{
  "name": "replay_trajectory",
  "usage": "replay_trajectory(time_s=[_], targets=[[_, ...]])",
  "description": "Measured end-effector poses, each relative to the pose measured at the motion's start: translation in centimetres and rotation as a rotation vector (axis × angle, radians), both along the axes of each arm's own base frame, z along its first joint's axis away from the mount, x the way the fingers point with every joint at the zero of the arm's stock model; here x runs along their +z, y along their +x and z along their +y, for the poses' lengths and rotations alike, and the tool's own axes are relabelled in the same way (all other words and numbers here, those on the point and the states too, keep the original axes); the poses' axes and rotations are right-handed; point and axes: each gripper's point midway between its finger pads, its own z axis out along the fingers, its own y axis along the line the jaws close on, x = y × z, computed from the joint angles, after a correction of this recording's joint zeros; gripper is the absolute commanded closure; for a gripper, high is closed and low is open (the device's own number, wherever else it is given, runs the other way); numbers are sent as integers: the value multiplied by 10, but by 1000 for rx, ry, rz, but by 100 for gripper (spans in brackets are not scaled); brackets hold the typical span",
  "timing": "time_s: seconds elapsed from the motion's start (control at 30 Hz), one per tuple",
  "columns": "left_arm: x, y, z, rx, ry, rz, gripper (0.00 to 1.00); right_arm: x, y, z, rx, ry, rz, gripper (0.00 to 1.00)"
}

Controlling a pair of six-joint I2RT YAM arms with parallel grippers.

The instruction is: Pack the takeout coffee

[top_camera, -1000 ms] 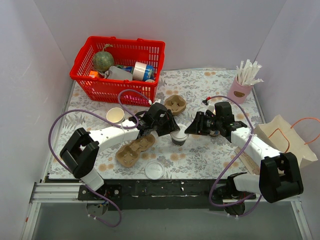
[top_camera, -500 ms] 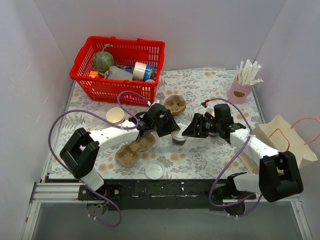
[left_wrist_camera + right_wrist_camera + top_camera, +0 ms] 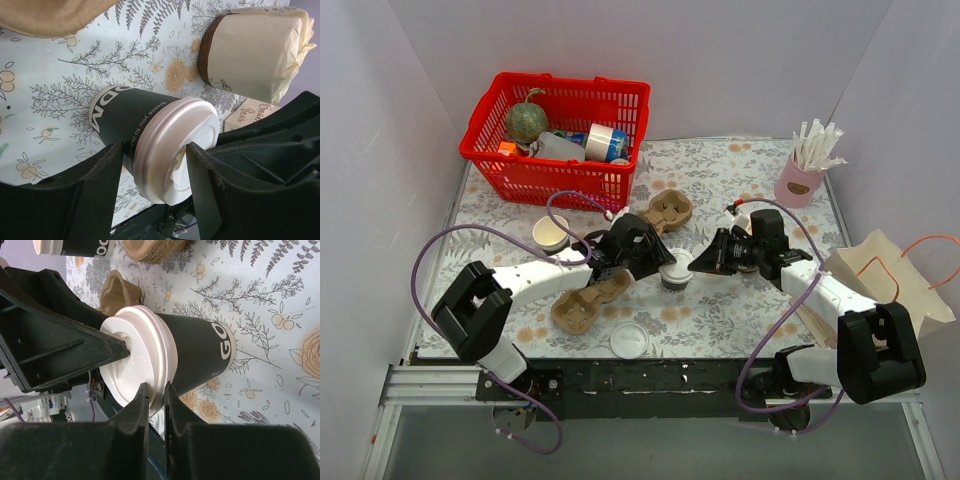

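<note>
The takeout coffee (image 3: 676,272) is a dark cup with a white lid, standing on the flowered table between the two arms. My left gripper (image 3: 658,262) reaches in from the left. In the left wrist view its fingers stand apart at the lid of the cup (image 3: 145,132), so the left gripper (image 3: 155,152) is half open. My right gripper (image 3: 697,266) comes from the right. In the right wrist view that gripper (image 3: 156,389) pinches the rim of the lid (image 3: 135,365) on the cup (image 3: 200,357).
A brown cup carrier (image 3: 590,298) lies left of the cup and another (image 3: 670,208) behind it. There is a plain cup (image 3: 551,232), a loose lid (image 3: 629,340), a red basket (image 3: 520,165), a pink straw holder (image 3: 800,178) and a paper bag (image 3: 880,275) at right.
My right gripper widened, slid a little left and closed on the lid's rim. The left gripper stayed half open at the cup, which barely moved.
</note>
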Motion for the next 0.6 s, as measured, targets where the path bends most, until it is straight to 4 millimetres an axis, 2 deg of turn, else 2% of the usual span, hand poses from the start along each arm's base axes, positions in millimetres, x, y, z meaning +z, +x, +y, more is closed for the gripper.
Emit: replay_trajectory(time_s=[0.07, 0.17, 0.27, 0.37, 0.5, 0.6], targets=[[0, -1, 1, 3, -2, 3, 48, 0, 1, 0, -6, -1, 3, 96], [0, -3, 3, 8, -8, 5, 48, 0, 1, -1, -6, -2, -1, 91], [0, -7, 6, 15, -20, 8, 47, -2, 1, -2, 15, -7, -17, 82], [0, -11, 9, 17, -27, 9, 41, -1, 5, -1, 67, -14, -38, 71], [-2, -16, 11, 6, -24, 18, 37, 0, 12, 2, 131, -24, -68, 62], [-3, -18, 11, -6, -21, 21, 28, -2, 12, 0, 143, -33, -75, 51]])
